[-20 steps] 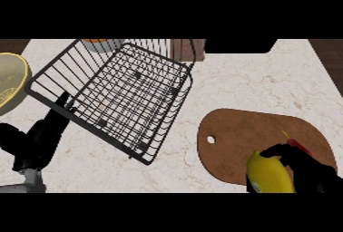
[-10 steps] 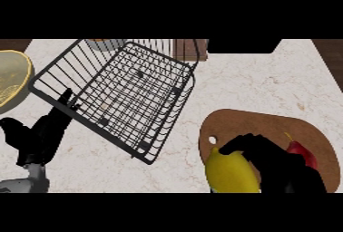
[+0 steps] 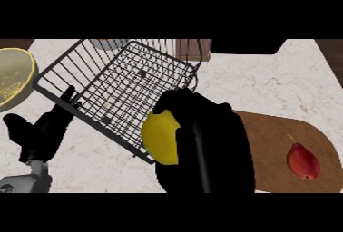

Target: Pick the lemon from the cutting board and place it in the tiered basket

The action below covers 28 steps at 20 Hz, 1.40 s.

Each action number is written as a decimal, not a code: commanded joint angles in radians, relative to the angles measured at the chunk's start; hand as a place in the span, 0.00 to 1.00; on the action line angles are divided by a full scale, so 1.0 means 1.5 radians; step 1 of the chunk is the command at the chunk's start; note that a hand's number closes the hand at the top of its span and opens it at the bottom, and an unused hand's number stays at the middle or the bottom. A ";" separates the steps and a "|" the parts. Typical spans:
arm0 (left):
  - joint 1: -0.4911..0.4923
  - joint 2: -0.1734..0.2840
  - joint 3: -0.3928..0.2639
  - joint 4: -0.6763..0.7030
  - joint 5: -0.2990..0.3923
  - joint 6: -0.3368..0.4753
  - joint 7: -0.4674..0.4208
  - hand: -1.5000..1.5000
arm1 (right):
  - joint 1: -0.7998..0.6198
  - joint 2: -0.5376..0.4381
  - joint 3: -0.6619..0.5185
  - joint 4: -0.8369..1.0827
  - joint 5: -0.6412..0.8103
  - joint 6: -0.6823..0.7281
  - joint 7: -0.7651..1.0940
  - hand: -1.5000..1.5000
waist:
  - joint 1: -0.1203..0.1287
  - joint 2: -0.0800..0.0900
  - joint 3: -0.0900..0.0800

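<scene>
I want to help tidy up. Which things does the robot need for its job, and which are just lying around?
Needed:
lemon, in the right robot hand
wire basket
cutting board

Just lying around:
red fruit on the board
yellowish bowl at the left edge

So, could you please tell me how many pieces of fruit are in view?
2: a yellow lemon held in the right hand, and a small red fruit on the brown cutting board.

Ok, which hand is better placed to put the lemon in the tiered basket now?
The right hand. Its fingers are curled round the lemon, and it sits right at the near edge of the tiered basket. The left hand rests open at the view's left, holding nothing.
</scene>
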 commanded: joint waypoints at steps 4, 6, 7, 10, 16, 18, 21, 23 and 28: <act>-0.019 -0.012 -0.008 0.021 -0.012 -0.005 -0.015 0.50 | -0.174 0.009 -0.025 0.170 -0.105 -0.076 0.131 1.00 | 0.001 0.001 0.000; -0.012 -0.029 -0.020 0.039 -0.014 -0.012 -0.040 0.50 | -0.190 0.009 0.031 0.225 -0.103 -0.142 0.163 1.00 | 0.008 0.002 -0.001; 0.009 -0.011 -0.013 -0.018 -0.002 -0.017 -0.002 0.50 | -0.224 0.009 -0.036 0.248 -0.130 -0.112 0.134 1.00 | 0.010 0.000 0.000; -0.034 -0.017 0.000 0.034 -0.007 -0.007 -0.012 0.50 | -0.209 0.009 -0.011 0.293 -0.136 -0.167 0.128 1.00 | 0.001 0.002 0.000; -0.031 -0.004 -0.005 -0.008 -0.003 -0.020 0.030 0.50 | -0.275 0.009 -0.005 0.392 -0.185 -0.204 0.126 1.00 | 0.007 0.001 0.000; 0.004 -0.021 -0.004 0.006 -0.009 -0.021 -0.024 0.50 | -0.284 0.009 -0.002 0.436 -0.179 -0.229 0.097 1.00 | 0.006 0.002 0.000; 0.002 -0.037 -0.016 0.003 -0.025 -0.006 -0.020 0.50 | -0.272 0.009 0.023 0.477 -0.174 -0.260 0.082 1.00 | 0.003 0.002 0.000; -0.010 -0.025 -0.003 -0.018 -0.007 -0.010 0.020 0.50 | -0.271 0.009 0.049 0.494 -0.158 -0.290 0.098 1.00 | 0.005 0.001 0.000; -0.005 -0.025 0.003 0.005 -0.001 -0.027 0.000 0.50 | -0.296 0.009 0.052 0.560 -0.133 -0.363 0.064 1.00 | 0.004 0.002 0.000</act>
